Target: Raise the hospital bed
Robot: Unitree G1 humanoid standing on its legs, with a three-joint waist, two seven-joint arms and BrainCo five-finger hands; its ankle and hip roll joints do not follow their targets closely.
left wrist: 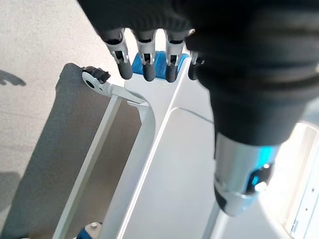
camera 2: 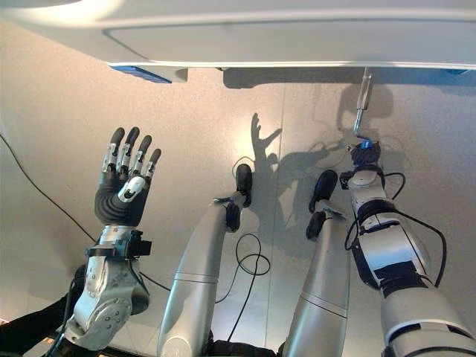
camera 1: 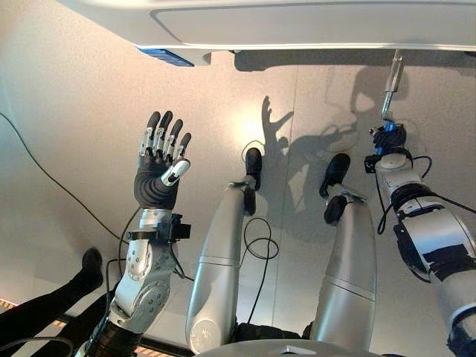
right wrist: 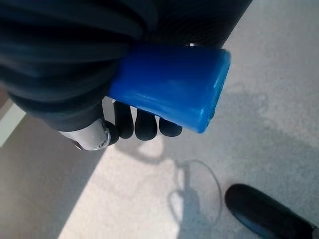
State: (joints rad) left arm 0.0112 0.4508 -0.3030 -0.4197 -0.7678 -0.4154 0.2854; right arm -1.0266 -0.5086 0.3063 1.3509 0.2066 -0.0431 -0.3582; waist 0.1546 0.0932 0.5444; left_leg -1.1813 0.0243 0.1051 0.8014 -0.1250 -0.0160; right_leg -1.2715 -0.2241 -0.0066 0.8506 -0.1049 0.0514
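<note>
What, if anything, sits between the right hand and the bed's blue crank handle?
Nothing visible: the right hand is already curled round the blue crank handle, below the bed frame. The left hand is raised open, apart from the crank.

The left hand [left wrist: 219,64] is held out with its fingers [left wrist: 145,59] straight and apart from the thumb [left wrist: 239,174], gripping nothing. Past the fingertips runs the white bed frame [left wrist: 159,169], with a blue piece [left wrist: 158,63] at its far end. A silver crank arm [left wrist: 107,87] folds out beside the frame over the grey floor [left wrist: 30,50].
</note>
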